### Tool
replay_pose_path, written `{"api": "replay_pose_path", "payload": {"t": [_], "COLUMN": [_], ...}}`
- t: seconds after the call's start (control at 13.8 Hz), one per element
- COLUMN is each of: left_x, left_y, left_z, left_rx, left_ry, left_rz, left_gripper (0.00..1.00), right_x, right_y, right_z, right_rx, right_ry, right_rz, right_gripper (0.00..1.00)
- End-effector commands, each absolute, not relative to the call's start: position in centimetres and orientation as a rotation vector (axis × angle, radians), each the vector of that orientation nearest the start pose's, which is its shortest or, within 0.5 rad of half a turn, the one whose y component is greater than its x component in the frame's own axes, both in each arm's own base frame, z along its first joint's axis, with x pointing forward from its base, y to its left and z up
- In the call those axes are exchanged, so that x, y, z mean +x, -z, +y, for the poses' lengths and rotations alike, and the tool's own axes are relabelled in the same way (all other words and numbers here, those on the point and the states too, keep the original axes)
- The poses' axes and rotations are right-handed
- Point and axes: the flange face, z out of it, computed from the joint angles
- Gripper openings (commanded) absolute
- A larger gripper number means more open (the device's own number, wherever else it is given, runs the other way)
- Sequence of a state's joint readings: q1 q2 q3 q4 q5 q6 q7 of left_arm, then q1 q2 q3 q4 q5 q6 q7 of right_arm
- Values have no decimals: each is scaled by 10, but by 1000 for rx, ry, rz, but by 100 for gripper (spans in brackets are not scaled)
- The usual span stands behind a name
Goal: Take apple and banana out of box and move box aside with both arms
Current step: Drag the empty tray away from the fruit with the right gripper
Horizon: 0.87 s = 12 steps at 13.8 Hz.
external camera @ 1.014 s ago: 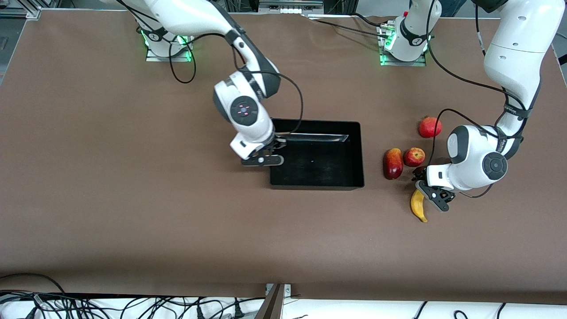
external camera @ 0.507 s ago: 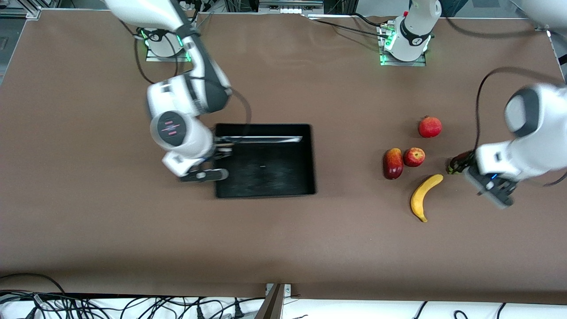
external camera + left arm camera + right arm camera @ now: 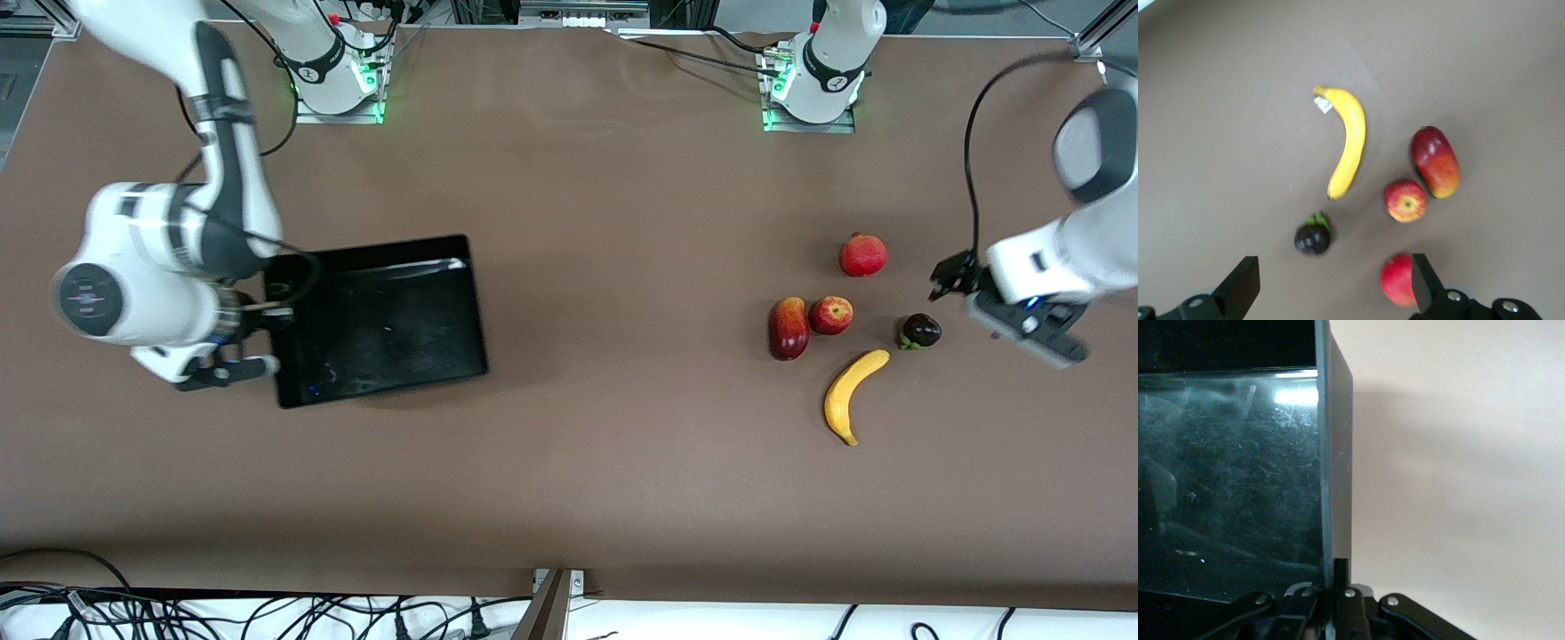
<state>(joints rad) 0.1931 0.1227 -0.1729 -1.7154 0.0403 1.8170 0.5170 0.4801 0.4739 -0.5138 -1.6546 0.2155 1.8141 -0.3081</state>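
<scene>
Surface: brown table.
Right arm's end: black box, open-topped.
Left arm's end: pomegranate; mango just beside apple; small dark purple fruit; banana, nearest the front camera.
Base plates: two, along the robots' edge.

Right gripper is clamped shut on the box's rim, well above the table; left gripper hangs open

Even bright light; glare on box floor; arms motion-blurred.
</scene>
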Motion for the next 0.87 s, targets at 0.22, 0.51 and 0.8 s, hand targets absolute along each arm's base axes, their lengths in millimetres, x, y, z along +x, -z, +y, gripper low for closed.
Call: {"api": "replay_pose_path", "payload": {"t": [0.22,0.51,0.8], "left_x": [518,491,494], "left_y": [-607,-620,-616], "left_z": [-1,-2,5], "left_rx": [-3052,-3139,-3147], "left_ry": [-24,0,16], "left_rz": [375,170,143], "left_gripper": [100,100,100], "right_x": [604,582,601], "right_y": [-340,-295,-364], "right_z": [-69,-83,-53], "right_rx": [-3098,-3136,-3130], "right_ry": [-297,-244,-417], "right_rz": [-74,84,314], "right_gripper": [0,5,100]}}
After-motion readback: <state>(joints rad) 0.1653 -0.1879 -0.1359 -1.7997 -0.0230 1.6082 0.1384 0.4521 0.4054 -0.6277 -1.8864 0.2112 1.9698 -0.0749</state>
